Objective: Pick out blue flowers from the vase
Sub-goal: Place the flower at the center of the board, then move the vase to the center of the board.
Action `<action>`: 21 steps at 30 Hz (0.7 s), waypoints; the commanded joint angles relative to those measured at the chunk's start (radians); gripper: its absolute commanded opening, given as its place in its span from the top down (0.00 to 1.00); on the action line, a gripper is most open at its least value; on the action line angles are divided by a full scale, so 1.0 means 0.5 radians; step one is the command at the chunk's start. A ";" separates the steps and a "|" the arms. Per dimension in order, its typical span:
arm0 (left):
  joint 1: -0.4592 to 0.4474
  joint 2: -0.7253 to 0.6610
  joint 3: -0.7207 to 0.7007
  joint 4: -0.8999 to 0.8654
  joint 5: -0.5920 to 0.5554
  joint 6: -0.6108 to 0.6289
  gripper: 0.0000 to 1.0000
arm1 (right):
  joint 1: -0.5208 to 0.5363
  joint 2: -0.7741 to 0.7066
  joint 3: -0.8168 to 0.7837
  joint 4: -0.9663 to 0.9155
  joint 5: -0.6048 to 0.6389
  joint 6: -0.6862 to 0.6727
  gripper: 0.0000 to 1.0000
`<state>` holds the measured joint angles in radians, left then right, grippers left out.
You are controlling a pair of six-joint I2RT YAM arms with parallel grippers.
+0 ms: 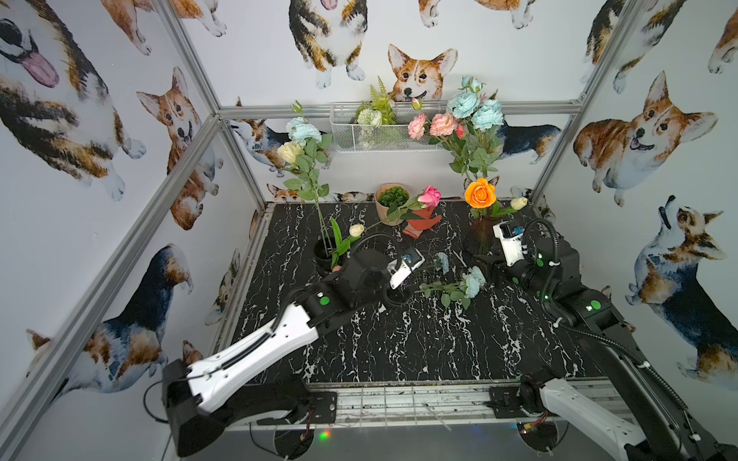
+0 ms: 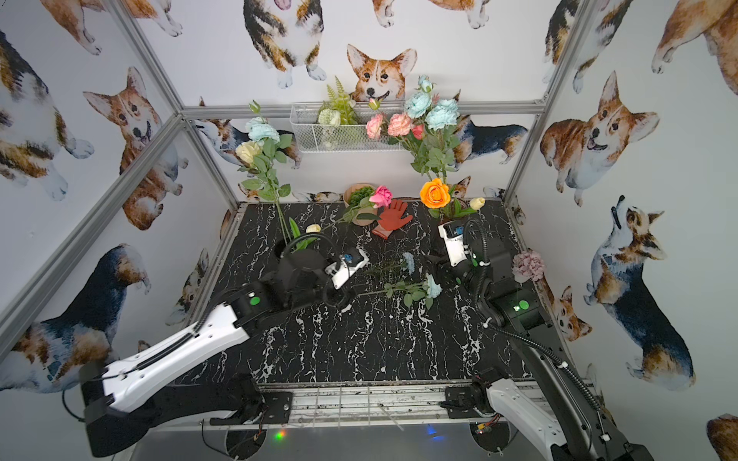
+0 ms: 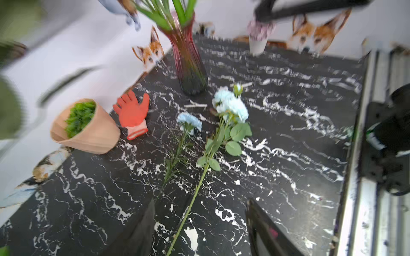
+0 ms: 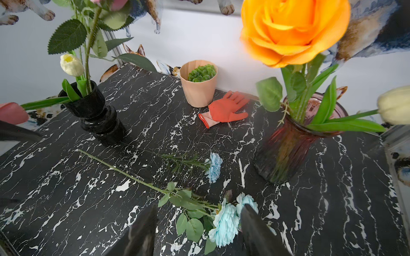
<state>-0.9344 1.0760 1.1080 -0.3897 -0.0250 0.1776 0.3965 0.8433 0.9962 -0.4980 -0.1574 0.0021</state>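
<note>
Top views: the big blue flower (image 1: 473, 281) is lying flat near the middle of the table (image 1: 399, 351), with its bloom pointing to 3 o'clock and its stem to 9. The small blue flower (image 1: 442, 261) is lying just beside it, at its 11 o'clock. The red vase (image 1: 479, 237) is standing at the table's 1 o'clock, carrying an orange rose (image 1: 480, 192) and more blue blooms (image 1: 475, 109) high up. The black vase (image 1: 325, 255) is standing at 10 o'clock, and a blue bloom (image 1: 305, 131) is showing above it too. The left claw (image 1: 401, 297) is hovering at the stem end. The right claw (image 1: 490, 266) is sitting at 3 o'clock of the big bloom.

Left wrist view (blurred): the left claw's jaws are standing apart, gripping nothing. The big flower's stem is running between them on the table. Both blue flowers are lying side by side between the claw and the red vase. A red glove (image 3: 133, 113) and a tan pot (image 3: 88, 130) are sitting beyond the small one.

Right wrist view: the right claw's jaws are standing apart, with the big bloom lying between them. It is not pinched. The small flower is lying past it, near the foot of the red vase.
</note>
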 commanded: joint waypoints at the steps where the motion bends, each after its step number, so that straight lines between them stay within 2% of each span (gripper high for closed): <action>1: 0.022 -0.257 0.124 -0.176 -0.166 -0.136 0.27 | -0.002 0.041 0.004 0.167 -0.103 0.028 0.38; 3: 0.148 -0.312 0.216 -0.348 -0.330 -0.112 0.26 | -0.001 0.069 0.005 0.207 -0.142 0.038 0.38; 5: 0.433 -0.348 0.223 -0.410 -0.324 -0.161 0.25 | -0.002 0.098 0.011 0.236 -0.180 0.048 0.38; 8: 1.096 -0.360 0.164 -0.374 0.119 -0.364 0.26 | -0.001 0.130 0.033 0.241 -0.230 0.054 0.38; 10: 1.458 -0.306 0.101 -0.321 0.371 -0.481 0.26 | 0.000 0.136 0.039 0.230 -0.237 0.044 0.38; 12: 1.720 -0.186 0.095 -0.318 0.577 -0.527 0.28 | 0.001 0.127 0.037 0.208 -0.241 0.033 0.38; 14: 1.860 -0.067 0.087 -0.294 0.663 -0.544 0.30 | -0.001 0.113 0.028 0.193 -0.239 0.028 0.38; 17: 1.899 0.095 0.118 -0.281 0.664 -0.523 0.31 | 0.000 0.085 0.000 0.183 -0.223 0.032 0.38; 21: 1.980 0.329 0.169 -0.117 0.741 -0.628 0.32 | -0.001 0.071 -0.035 0.186 -0.224 0.065 0.38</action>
<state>0.0353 1.1809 1.1732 -0.5282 0.2687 -0.0788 0.3965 0.8822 0.9882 -0.4244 -0.2626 0.0238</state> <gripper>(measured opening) 0.688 0.624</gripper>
